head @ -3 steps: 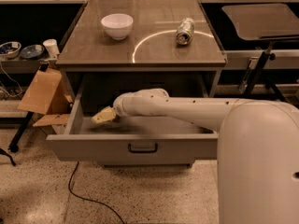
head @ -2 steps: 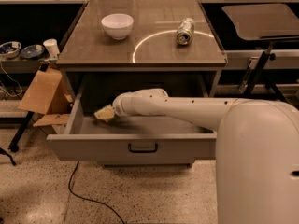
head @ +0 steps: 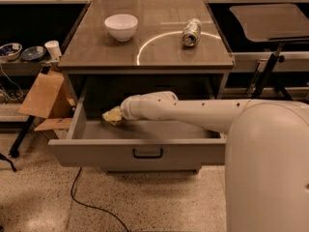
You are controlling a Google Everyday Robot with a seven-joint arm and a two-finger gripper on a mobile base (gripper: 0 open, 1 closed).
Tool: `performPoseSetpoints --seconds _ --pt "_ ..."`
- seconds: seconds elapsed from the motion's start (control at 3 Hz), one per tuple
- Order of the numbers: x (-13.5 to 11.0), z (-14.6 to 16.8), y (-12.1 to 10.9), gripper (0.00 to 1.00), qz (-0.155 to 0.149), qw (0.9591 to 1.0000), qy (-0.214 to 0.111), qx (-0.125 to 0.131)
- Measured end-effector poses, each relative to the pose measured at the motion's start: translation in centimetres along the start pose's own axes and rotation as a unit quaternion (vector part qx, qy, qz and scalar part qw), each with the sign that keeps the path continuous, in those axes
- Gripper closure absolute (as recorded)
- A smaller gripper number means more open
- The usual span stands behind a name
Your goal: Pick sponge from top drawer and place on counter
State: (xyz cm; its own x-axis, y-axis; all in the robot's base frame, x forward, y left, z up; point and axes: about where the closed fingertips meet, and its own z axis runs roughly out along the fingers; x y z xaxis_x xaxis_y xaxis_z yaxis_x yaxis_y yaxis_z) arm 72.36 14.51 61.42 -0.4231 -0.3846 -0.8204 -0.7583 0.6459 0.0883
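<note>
The top drawer point(head: 96, 154) of the grey cabinet stands pulled open, with its dark bar handle point(head: 147, 153) at the centre of the front panel. My white arm reaches into it from the right. The tan gripper point(head: 113, 116) is at the left part of the drawer, low over its floor. No green and yellow sponge shows; it is hidden or out of view. The counter point(head: 96, 52) above is glossy grey-brown with a white circular arc point(head: 145, 45) on it.
On the counter a white bowl point(head: 120, 26) stands at the back left and a metal can point(head: 191, 32) lies on its side at the back right. A cardboard box point(head: 44, 98) and a shelf with bowls and a cup point(head: 52, 49) are at the left. A dark tray on a stand point(head: 270, 23) is at the right.
The gripper has shifted slightly to the right and back inside the drawer. The drawer, bowl and can have not moved.
</note>
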Motion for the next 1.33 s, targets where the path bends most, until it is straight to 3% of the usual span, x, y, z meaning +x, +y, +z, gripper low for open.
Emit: performPoseSetpoints --seconds 0.33,0.67,1.0,1.33 --pt "-2.8 -4.4 -3.2 1.0 0.008 0.9999 -0.003 0.007" --pt "-6.5 -8.8 -7.0 1.0 0.008 0.9998 0.006 0.02" --pt "-6.0 -8.8 -6.7 1.0 0.008 0.9998 0.006 0.019" --pt "-5.8 -10.9 -7.2 1.0 0.022 0.9983 0.053 0.011"
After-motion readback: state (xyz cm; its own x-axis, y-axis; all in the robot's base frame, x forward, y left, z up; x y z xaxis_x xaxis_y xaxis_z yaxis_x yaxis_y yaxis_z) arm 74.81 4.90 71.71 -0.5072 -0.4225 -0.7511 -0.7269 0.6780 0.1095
